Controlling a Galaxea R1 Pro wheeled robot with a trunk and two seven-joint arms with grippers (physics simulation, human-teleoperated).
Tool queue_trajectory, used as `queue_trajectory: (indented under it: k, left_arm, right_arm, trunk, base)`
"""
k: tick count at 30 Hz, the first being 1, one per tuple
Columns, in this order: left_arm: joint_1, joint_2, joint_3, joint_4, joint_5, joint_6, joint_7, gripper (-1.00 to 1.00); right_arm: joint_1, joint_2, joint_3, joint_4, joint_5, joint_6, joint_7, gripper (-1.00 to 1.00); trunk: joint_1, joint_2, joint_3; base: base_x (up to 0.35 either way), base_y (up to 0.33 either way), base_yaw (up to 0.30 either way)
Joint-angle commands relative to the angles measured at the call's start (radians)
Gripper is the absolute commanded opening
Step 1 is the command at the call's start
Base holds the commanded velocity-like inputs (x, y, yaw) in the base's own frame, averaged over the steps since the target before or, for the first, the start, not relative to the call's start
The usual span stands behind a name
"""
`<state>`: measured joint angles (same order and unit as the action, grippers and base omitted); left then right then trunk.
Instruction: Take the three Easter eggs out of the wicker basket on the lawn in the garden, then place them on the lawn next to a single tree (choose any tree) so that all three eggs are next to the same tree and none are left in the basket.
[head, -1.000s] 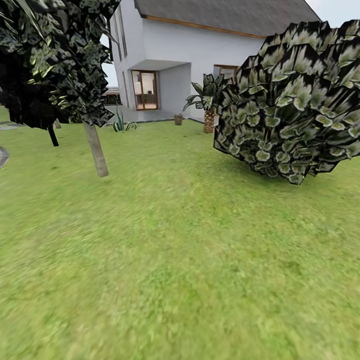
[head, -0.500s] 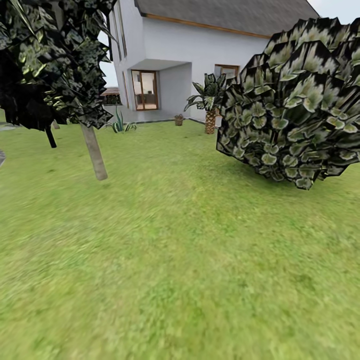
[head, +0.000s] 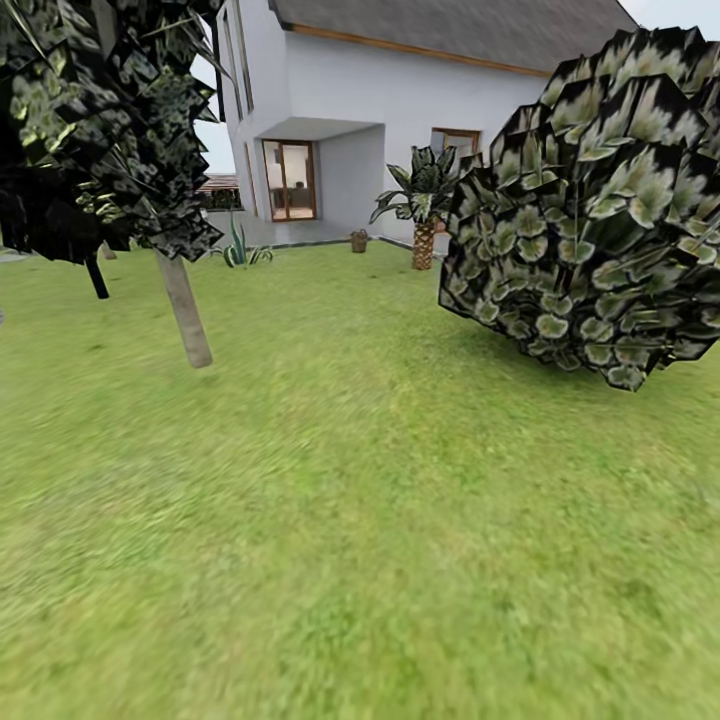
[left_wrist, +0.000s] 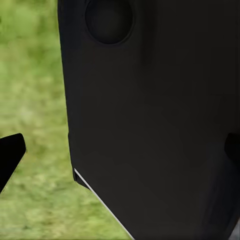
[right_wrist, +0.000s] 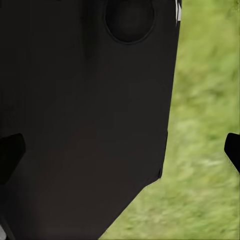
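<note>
The lawn (head: 340, 520) stretches wide and green ahead of me. A tree (head: 185, 310) with a pale straight trunk and dark mottled leaf panels stands at the left. Far off by the house sits a small brown object (head: 357, 240), too small to tell whether it is the wicker basket. The three Easter eggs are out of view. In the left wrist view my left gripper (left_wrist: 120, 150) is open, its dark fingertips (left_wrist: 10, 155) far apart over grass. The right gripper (right_wrist: 120, 152) is open too, fingertips (right_wrist: 232, 150) spread, holding nothing.
A big round leafy bush (head: 590, 210) fills the right side. A white house (head: 400, 100) with a glass door stands at the back, with a small palm (head: 424, 215) and a spiky plant (head: 240, 250) before it. Dark robot bodywork (left_wrist: 155, 115) blocks much of both wrist views.
The whole head view has shifted: the bush looms larger at the right and the tree trunk sits lower and more to the left, so the camera has moved forward.
</note>
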<state>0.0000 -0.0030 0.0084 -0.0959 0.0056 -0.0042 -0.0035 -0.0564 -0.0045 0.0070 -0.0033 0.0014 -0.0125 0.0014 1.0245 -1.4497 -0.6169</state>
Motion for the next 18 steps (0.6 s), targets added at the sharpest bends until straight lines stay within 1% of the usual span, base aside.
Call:
queue_trajectory:
  k: [1, 18]
  left_arm:
    - [0.0, 0.0, 0.001, -0.001, 0.001, 0.0, -0.001, 1.0]
    - [0.0, 0.0, 0.001, -0.001, 0.001, 0.0, 0.0, 1.0]
  right_arm:
    - [0.0, 0.0, 0.001, 0.0, 0.0, -0.001, 0.0, 1.0]
    - [0.0, -0.005, -0.007, 0.0, -0.007, 0.0, -0.001, 1.0]
  trunk:
    - [0.001, 0.0, -0.001]
    - [0.001, 0.0, -0.001]
  base:
    - [0.323, 0.073, 0.0]
    - [0.323, 0.073, 0.0]
